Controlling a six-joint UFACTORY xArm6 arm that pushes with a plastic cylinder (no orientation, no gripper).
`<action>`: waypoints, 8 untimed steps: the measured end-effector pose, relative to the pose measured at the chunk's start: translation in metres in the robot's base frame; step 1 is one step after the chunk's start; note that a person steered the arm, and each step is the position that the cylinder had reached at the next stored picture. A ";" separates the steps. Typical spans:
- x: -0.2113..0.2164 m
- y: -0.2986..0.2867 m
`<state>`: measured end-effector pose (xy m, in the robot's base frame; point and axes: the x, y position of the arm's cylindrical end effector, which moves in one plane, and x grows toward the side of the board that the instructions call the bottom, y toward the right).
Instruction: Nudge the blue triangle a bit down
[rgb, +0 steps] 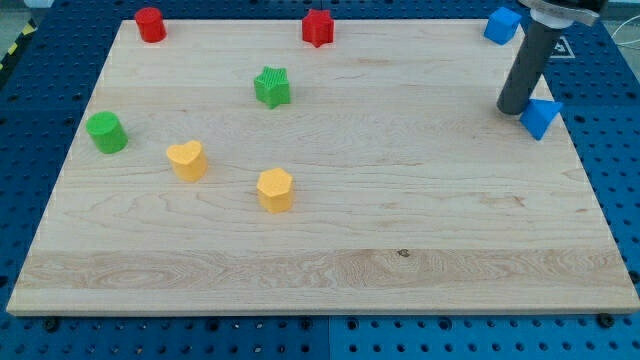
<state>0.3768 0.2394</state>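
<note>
Near the right edge of the pale wooden counter (400, 210), the small blue plastic triangle (541, 117) sits just right of the dark rod; my tip (513, 108) touches its upper-left side. No gripper is fitted. A blue cube (502, 24) lies above.

The blue triangle (541, 118) lies flat near the table's (400, 220) right edge, touching the tool's tip (512, 107) on its right side, one corner pointing toward the view's bottom.
</note>
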 end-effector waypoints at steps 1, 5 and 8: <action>0.003 0.006; -0.016 -0.021; 0.001 0.036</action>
